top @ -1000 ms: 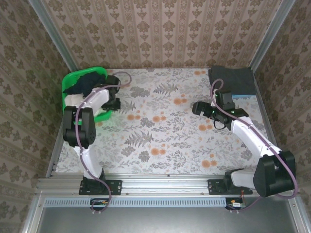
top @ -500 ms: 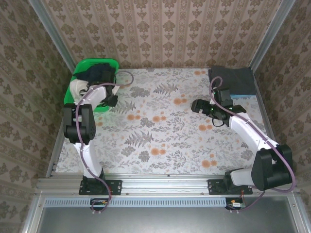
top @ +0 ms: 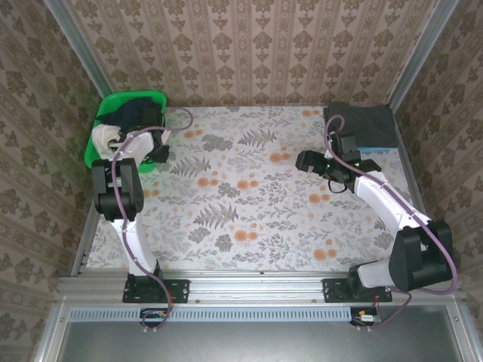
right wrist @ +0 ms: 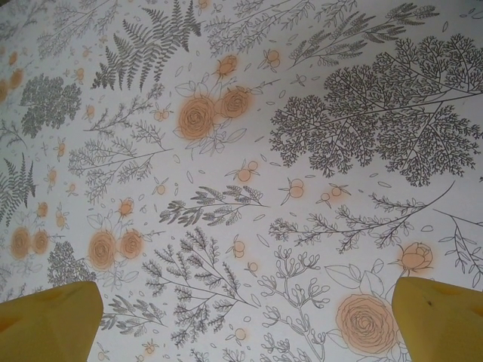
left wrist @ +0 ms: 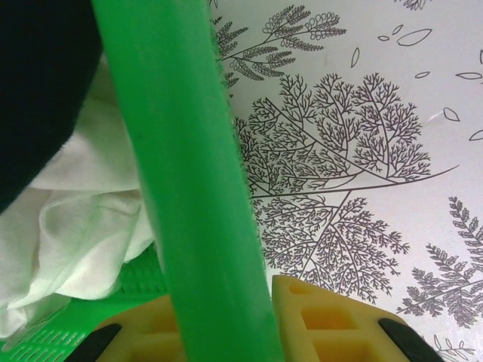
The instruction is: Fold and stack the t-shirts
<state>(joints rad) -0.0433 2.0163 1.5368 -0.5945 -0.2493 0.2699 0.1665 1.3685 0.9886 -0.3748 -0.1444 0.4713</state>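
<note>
Your left gripper (top: 156, 145) is clamping the green rim of the basket (left wrist: 189, 188), not a shirt. The navy shirt (top: 136, 113) and the white shirt (left wrist: 83, 219) are lying inside it at the table's (top: 241, 211) far left corner. Pulling from here, you're risking tipping the basket or dragging it off the edge and spilling them. Your right gripper (top: 306, 161) is hanging wide open over the table, holding nothing. A careless swing could be knocking the folded grey shirt (top: 361, 121) nearby askew.

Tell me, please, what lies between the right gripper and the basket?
In the top view, just bare flowered table, until the left gripper, which is shut on the basket rim. The right gripper is open.
</note>
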